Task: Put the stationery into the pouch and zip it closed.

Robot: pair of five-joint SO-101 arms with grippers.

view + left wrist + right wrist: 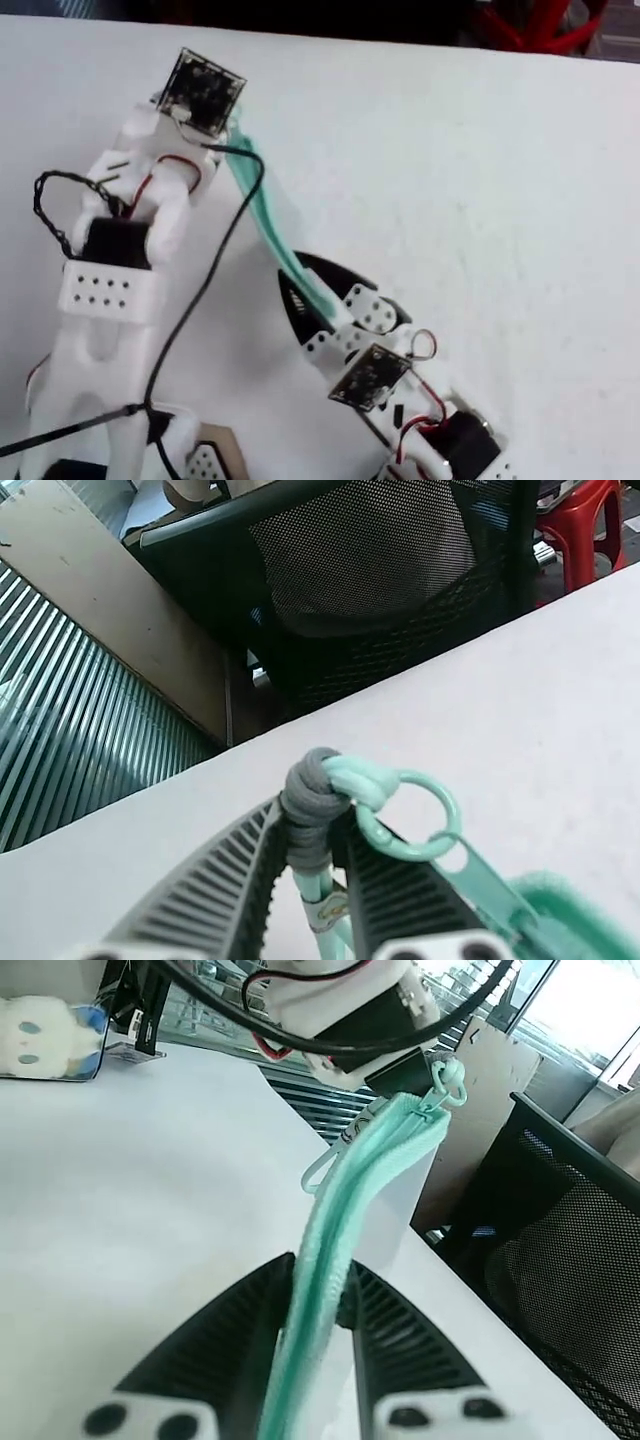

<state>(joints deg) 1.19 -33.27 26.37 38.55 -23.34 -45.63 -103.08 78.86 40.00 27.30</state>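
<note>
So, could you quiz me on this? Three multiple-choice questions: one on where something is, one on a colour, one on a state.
1. Where is the pouch?
A. in a box
B. held between the left tool and the right tool
C. lying apart from both tools

2. What colour is it?
A. mint green
B. red
C. yellow

3. The left tool is:
A. open and empty
B. shut on a pen
C. shut on the zip pull

Answers:
1. B, each tool grips one end of the pouch.
2. A, its fabric shows mint green in every view.
3. C, the left wrist view shows it pinching the pull.
</note>
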